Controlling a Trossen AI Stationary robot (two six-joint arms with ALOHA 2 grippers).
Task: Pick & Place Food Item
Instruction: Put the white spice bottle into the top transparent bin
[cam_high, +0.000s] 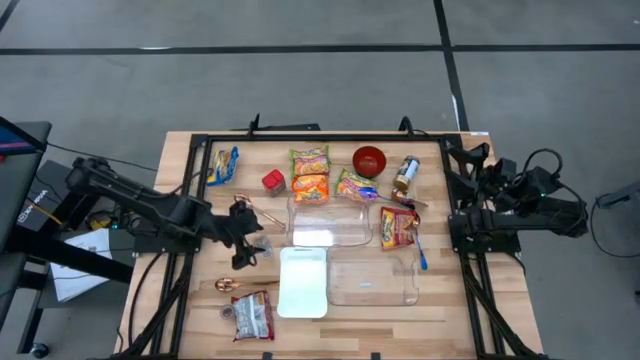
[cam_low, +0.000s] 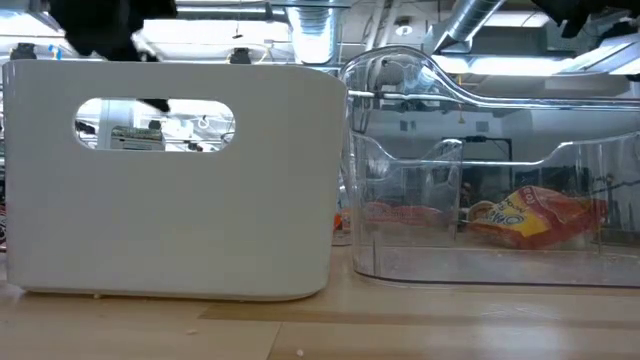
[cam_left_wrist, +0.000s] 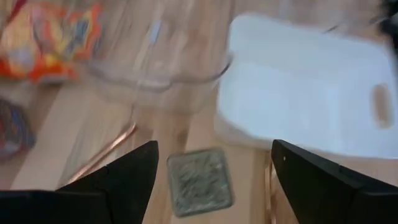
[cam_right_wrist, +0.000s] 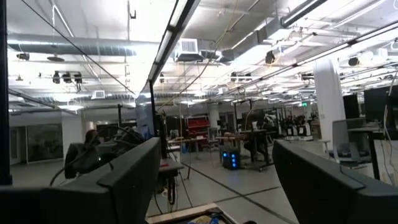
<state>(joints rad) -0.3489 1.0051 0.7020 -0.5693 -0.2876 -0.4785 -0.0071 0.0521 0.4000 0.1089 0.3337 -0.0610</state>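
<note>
Wooden surface (cam_high: 180, 300) under us carries scattered food packets; our left claw (cam_high: 243, 240) hovers with fingers apart and empty above a small greenish packet (cam_left_wrist: 199, 180), just beside the white bin (cam_high: 303, 282). Two clear bins (cam_high: 330, 222) lie near the middle, with orange noodle packets (cam_high: 310, 174) and a red bowl (cam_high: 369, 159) behind them. Our right claw (cam_right_wrist: 214, 180) waits at the right edge, fingers apart, holding nothing
</note>
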